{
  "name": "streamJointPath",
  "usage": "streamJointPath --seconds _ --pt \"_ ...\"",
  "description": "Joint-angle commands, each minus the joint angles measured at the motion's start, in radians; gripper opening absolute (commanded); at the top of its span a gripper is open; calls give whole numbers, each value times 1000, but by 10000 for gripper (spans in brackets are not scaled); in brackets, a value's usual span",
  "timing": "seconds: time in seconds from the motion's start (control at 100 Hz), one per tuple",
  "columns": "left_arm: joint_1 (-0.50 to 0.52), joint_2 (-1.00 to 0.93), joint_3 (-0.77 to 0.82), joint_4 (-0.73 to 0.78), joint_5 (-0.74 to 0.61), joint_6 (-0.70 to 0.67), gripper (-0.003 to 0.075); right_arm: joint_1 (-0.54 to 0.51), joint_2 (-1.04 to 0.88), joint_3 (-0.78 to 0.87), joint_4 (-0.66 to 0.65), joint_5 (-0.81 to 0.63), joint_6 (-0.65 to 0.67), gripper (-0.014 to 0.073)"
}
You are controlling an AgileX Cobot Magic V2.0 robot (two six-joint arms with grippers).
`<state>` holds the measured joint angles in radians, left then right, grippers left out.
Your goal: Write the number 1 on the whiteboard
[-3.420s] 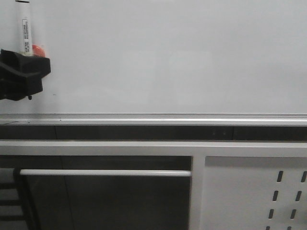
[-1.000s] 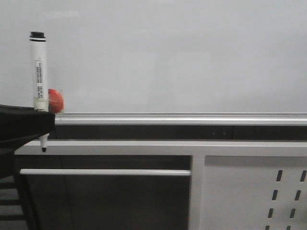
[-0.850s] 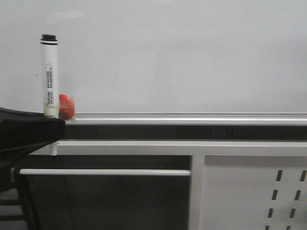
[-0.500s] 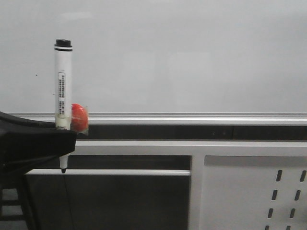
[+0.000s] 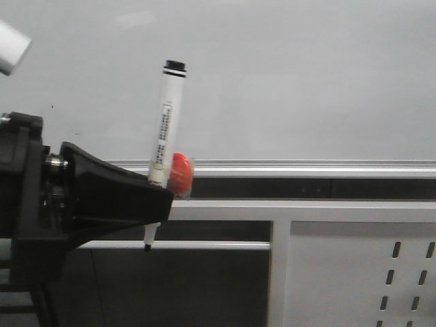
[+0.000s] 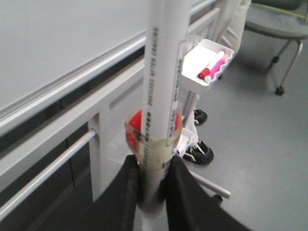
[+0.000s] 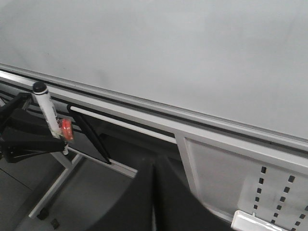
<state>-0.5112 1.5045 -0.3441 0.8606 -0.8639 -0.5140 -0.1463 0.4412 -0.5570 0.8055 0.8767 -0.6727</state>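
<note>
The whiteboard (image 5: pixel 286 82) fills the upper front view above its silver rim (image 5: pixel 306 167); it also shows in the right wrist view (image 7: pixel 168 53). No number 1 stroke shows on it. My left gripper (image 5: pixel 158 196) is shut on a white marker pen (image 5: pixel 165 129) wrapped with red tape. The pen leans right at its upper end, and its tip (image 5: pixel 147 246) points down below the rim, off the board. The left wrist view shows both fingers clamped on the pen (image 6: pixel 161 72). My right gripper (image 7: pixel 153 172) is shut and empty, low in front of the stand.
A white panel with slotted holes (image 5: pixel 361 272) and a horizontal rail (image 5: pixel 204 245) sit under the board. A white tray holding pink and red markers (image 6: pixel 209 67) hangs on the stand. A person's shoes (image 6: pixel 199 151) and a chair (image 6: pixel 279 19) stand on the grey floor.
My left gripper has carried the marker down off the board, then right and nearer the camera. The pen has tilted from upright to leaning right.
</note>
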Motion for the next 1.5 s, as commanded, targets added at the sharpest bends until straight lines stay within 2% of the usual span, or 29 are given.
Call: streamJointPath --seconds 0.0,0.22,0.31,0.51,0.68,0.85,0.99,1.25,1.49 --pt "-7 -37 -67 110 11 -113 -18 1 17 -36 48 -19 -17 -79" --pt "-7 -135 -124 255 176 -196 -18 1 60 -56 105 23 -74 -79" --pt "-7 -178 -142 350 254 -274 -18 1 116 -87 131 62 -93 -78" --pt "-7 -209 -157 528 293 -429 -18 1 289 -163 183 176 -118 -71" --pt "-7 -209 -157 578 293 -462 -18 1 396 -194 205 243 -118 23" --pt "-7 -209 -157 579 293 -462 -18 1 476 -194 254 259 -118 185" --pt "-7 -209 -157 605 293 -462 -18 8 539 -194 317 276 -118 204" --pt "-7 -213 -177 690 266 -462 -18 176 685 -194 356 284 -103 204" --pt "-7 -213 -230 730 270 -462 -18 299 773 -196 359 160 -103 204"
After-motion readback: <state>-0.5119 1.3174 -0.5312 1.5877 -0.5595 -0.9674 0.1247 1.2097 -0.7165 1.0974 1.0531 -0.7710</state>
